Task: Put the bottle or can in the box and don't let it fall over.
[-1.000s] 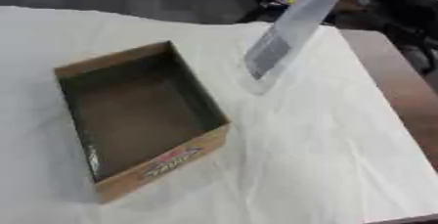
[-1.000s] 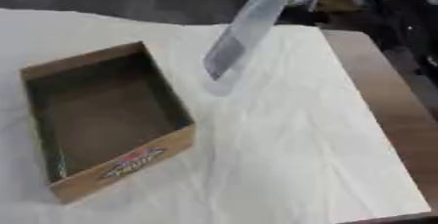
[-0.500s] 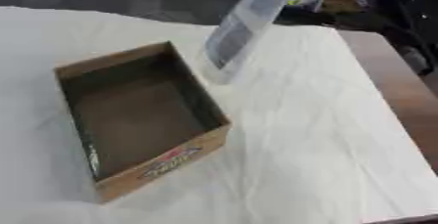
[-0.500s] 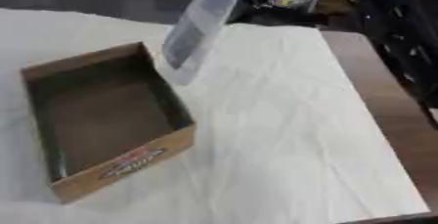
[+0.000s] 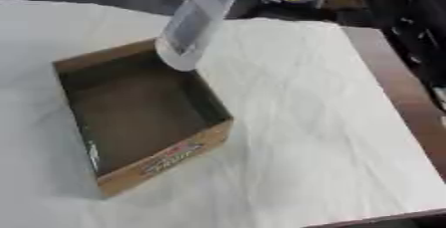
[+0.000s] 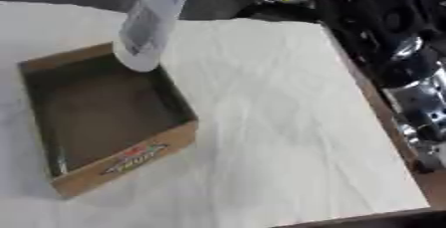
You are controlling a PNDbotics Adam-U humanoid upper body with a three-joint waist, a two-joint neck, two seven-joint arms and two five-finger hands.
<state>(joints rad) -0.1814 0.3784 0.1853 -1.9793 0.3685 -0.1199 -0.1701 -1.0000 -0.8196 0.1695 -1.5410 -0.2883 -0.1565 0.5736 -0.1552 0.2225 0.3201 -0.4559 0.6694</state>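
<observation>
- The bottle (image 5: 193, 22) is clear plastic with a greyish label and hangs in the air, tilted, its base lowest and its top running out of the upper edge of both views.
- Its rounded base sits over the far right corner of the cardboard box (image 5: 166, 158), seemingly just above the rim; whether it touches the cardboard cannot be told.
- No hand shows on the bottle: whatever holds it is beyond the top edge, so the grasp and the fingers' state cannot be told from these views.
- The box lies open-topped on a white cloth (image 5: 322, 122) covering the table, skewed to the view, with a red and white printed label on its near side wall.
- The inside of the box has a brown floor and shiny dark green walls, in shadow.
- In the right eye view a black and silver robot arm (image 6: 409, 87) runs along the right edge of the table, well apart from the bottle and the box; its silver hand is partly seen at the right edge.
- A strip of brown table edge (image 5: 392, 82) shows past the cloth on the right.
</observation>
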